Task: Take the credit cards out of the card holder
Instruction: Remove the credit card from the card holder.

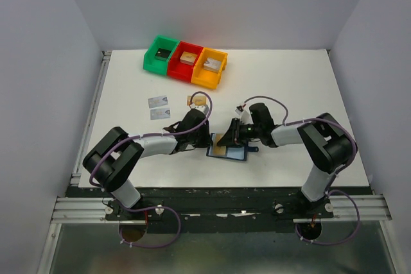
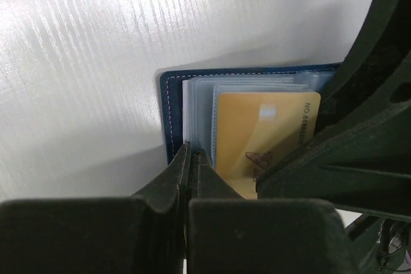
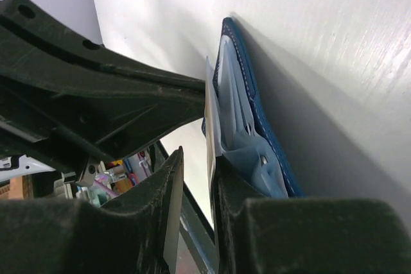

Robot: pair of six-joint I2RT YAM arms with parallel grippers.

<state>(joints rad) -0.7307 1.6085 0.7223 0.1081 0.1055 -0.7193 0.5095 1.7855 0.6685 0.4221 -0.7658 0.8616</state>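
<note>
**A:** Room to move?
**B:** Card holder (image 1: 226, 153) lies near the desk (image 1: 289, 88) front edge, between the hands; open desk beyond.
**A:** Hands?
**B:** Left hand (image 2: 191, 153) pinches its clear pocket edge. Right hand (image 3: 196, 158) is narrowly parted around a sleeve.
**A:** Contents?
**B:** Gold card (image 2: 263, 136) pocketed; bins (image 1: 182, 72) hold blocks.

Bright light, streaky glare, blurred foregrounds

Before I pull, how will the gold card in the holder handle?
The gold card lies flat with straight edges, so probably stiff and light. Its glossy face among clear sleeves suggests it slides easily. The card holder looks floppy and may drag along.
</note>
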